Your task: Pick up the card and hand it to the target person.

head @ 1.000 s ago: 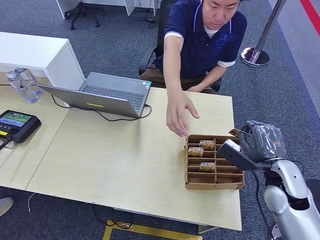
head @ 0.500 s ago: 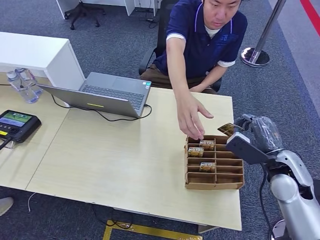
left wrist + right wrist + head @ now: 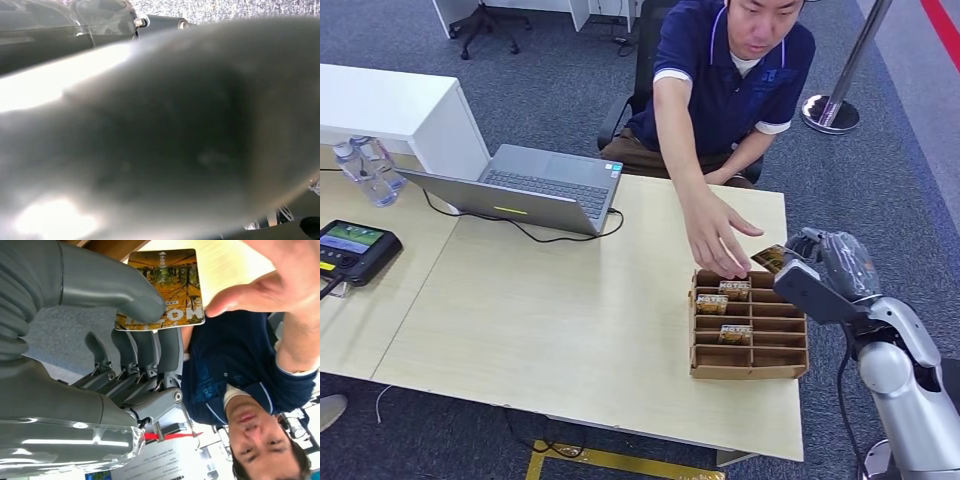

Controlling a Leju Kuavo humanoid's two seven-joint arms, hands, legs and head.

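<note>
My right hand (image 3: pixel 824 268) (image 3: pixel 124 335) holds a yellow-and-brown printed card (image 3: pixel 770 258) (image 3: pixel 170 290), pinched between the thumb and the fingers, just above the far right corner of the cardboard divider box (image 3: pixel 747 364). The person in a dark blue polo shirt (image 3: pixel 727 70) sits across the table and reaches out; that person's hand (image 3: pixel 718 235) (image 3: pixel 279 277) has its fingertips right beside the card's edge, and I cannot tell whether they touch it. More cards (image 3: pixel 712 302) stand in the box's slots.
An open grey laptop (image 3: pixel 524 190) with a black cable sits at the table's far side. A black tablet-like device (image 3: pixel 354 248) and plastic bottles (image 3: pixel 367 168) lie at the left. A stanchion base (image 3: pixel 830 113) stands on the carpet behind the table.
My right hand has carried the card a little left and forward, towards the person. The person's hand has swung right from the box's far-left corner to the card's edge.
</note>
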